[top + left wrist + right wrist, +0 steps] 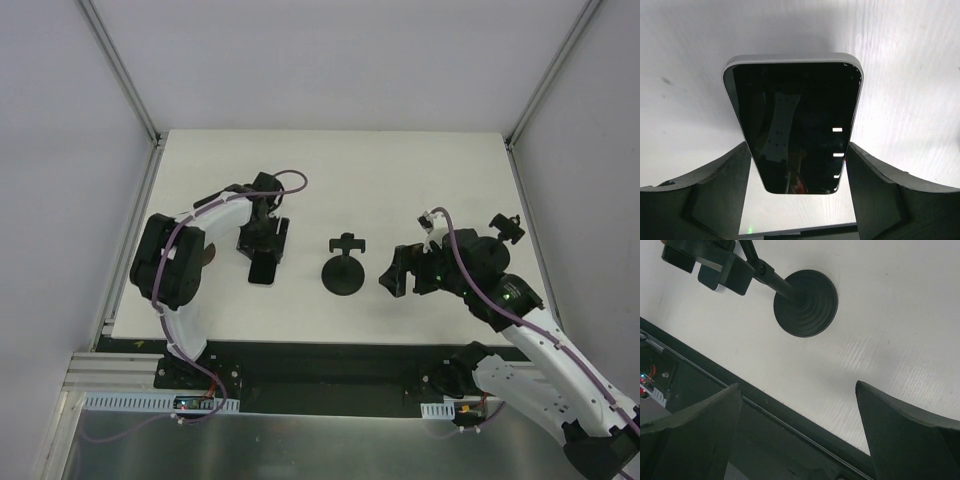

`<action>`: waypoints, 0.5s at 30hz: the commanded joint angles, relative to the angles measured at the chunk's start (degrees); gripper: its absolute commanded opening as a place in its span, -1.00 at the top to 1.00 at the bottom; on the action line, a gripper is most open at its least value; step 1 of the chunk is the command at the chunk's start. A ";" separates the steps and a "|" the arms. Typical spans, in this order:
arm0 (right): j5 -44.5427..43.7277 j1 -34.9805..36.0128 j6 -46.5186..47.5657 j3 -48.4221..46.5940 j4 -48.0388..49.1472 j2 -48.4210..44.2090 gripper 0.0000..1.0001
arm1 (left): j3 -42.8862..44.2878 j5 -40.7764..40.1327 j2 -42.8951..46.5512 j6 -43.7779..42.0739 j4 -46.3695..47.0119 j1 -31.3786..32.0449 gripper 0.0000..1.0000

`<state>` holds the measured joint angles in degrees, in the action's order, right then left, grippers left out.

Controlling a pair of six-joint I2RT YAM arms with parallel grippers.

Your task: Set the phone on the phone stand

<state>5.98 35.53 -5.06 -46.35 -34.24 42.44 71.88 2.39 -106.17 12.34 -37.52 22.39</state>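
The phone (264,270), black and glossy, is left of centre on the white table. In the left wrist view the phone (795,120) sits between my fingers, and both fingers (735,170) touch its long sides near its near end. My left gripper (262,244) (797,146) is shut on it. The phone stand (342,276) stands upright at the table's middle, with its clamp head (347,244) on top. My right gripper (393,272) (799,385) is open and empty just right of the stand, whose disc base (806,302) and clamp head (715,267) show in the right wrist view.
A black strip (320,355) runs along the table's near edge and also shows below my right fingers (765,425). White walls with metal posts (120,70) close in the table at the back and sides.
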 commanded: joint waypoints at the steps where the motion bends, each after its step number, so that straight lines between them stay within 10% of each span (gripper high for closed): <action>1: 2.37 1.12 -3.90 -0.32 4.44 -1.21 -0.96 | -3.84 0.68 11.75 2.95 1.66 -0.51 1.00; 6: 0.09 3.32 -6.27 -1.90 4.62 -2.18 -0.98 | -8.85 -0.28 23.62 4.88 4.38 -0.51 1.00; 15: -3.58 13.32 -10.49 -8.04 10.33 1.58 -0.43 | -17.64 5.94 52.62 4.89 8.51 -0.42 1.00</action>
<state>6.24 43.75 -12.01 -48.16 -29.61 41.36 57.21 3.07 -63.75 16.25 -32.73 22.39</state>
